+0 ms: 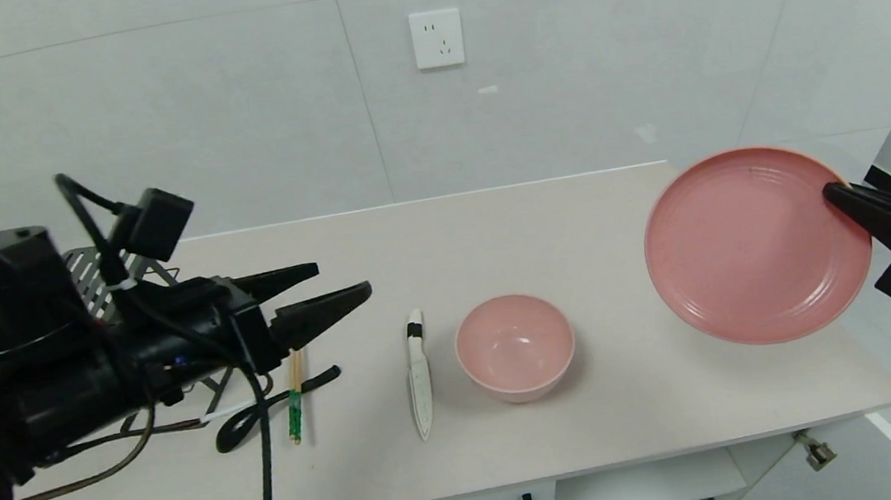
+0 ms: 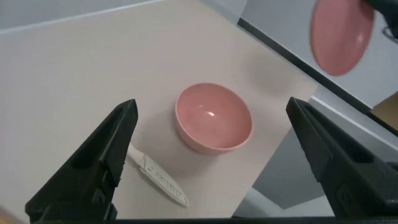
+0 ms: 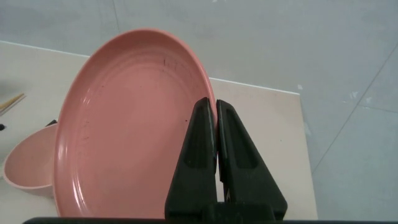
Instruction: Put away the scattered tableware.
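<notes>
Pink plate [image 1: 756, 246] lifted, the other tableware out on the worktop [image 1: 574, 212].
The right gripper [image 1: 844, 196] is clamped on the plate's rim and holds it tilted above the right end of the worktop, clear of the surface. Judging by this, the putting-away has barely begun. The pink bowl [image 1: 515, 346] sits upright near the middle and is empty. A white knife [image 1: 419, 373] lies just beside it on its left, and a pair of chopsticks [image 1: 295, 394] lies farther left, below the left gripper [image 1: 344, 279]. That gripper hangs above the worktop with its jaws spread wide and nothing between them. A metal dish rack [image 1: 96, 274] stands at the back left, mostly hidden behind the left arm, and whether it holds anything cannot be told. Bowl, knife and chopsticks are yet to be stowed.
</notes>
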{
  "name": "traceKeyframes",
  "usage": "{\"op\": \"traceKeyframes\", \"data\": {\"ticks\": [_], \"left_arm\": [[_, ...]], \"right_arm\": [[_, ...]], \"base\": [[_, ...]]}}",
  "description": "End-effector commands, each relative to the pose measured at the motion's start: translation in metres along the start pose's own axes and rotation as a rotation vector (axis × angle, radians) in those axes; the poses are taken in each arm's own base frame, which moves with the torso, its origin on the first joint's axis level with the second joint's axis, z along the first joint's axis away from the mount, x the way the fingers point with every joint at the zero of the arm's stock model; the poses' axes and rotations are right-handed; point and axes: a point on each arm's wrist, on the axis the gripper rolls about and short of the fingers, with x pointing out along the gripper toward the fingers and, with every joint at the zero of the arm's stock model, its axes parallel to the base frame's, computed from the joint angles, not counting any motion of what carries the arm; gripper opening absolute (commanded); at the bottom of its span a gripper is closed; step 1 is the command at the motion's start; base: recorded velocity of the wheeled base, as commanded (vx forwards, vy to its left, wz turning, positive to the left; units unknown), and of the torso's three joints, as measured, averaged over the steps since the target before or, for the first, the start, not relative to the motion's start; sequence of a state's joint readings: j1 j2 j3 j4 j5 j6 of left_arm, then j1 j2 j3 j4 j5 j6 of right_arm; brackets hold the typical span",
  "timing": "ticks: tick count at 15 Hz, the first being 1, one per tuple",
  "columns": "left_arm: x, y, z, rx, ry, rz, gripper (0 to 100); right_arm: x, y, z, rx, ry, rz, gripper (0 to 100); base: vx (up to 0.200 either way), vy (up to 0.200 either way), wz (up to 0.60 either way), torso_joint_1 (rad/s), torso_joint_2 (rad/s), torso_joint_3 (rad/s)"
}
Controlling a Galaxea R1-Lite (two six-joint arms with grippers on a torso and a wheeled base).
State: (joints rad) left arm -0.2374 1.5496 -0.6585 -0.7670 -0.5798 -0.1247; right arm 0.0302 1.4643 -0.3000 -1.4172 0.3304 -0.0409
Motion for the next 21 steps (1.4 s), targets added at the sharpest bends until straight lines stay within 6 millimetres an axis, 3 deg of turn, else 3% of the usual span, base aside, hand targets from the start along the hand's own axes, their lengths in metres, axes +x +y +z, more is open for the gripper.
{"op": "traceKeyframes", "data": {"ticks": [1, 3, 6, 10, 16, 21], "left_arm": [[0.031, 0.003, -0.015, -0.036, 0.072, -0.014, 100], [0.049, -0.012, -0.018, -0.022, 0.084, 0.012, 100], [0.072, -0.010, -0.029, -0.021, 0.134, 0.071, 100], [0.099, -0.011, -0.060, 0.015, 0.229, 0.125, 100], [0.119, -0.003, -0.067, 0.018, 0.239, 0.184, 100], [0.133, -0.001, -0.091, 0.025, 0.263, 0.194, 100]], "right_arm": [[0.000, 0.000, -0.002, 0.002, 0.008, 0.002, 0], [0.001, 0.000, -0.004, 0.004, 0.017, 0.002, 0], [0.000, 0.000, -0.003, 0.004, 0.013, 0.002, 0], [0.000, 0.000, -0.004, 0.001, 0.014, 0.002, 0], [0.000, 0.000, -0.004, 0.000, 0.016, 0.002, 0], [0.001, 0.000, -0.005, 0.001, 0.017, 0.002, 0]], "base": [[0.000, 0.000, 0.00, 0.000, 0.00, 0.000], [0.000, 0.000, 0.00, 0.000, 0.00, 0.000], [0.000, 0.000, 0.00, 0.000, 0.00, 0.000], [0.000, 0.000, 0.00, 0.000, 0.00, 0.000], [0.000, 0.000, 0.00, 0.000, 0.00, 0.000], [0.000, 0.000, 0.00, 0.000, 0.00, 0.000]]}}
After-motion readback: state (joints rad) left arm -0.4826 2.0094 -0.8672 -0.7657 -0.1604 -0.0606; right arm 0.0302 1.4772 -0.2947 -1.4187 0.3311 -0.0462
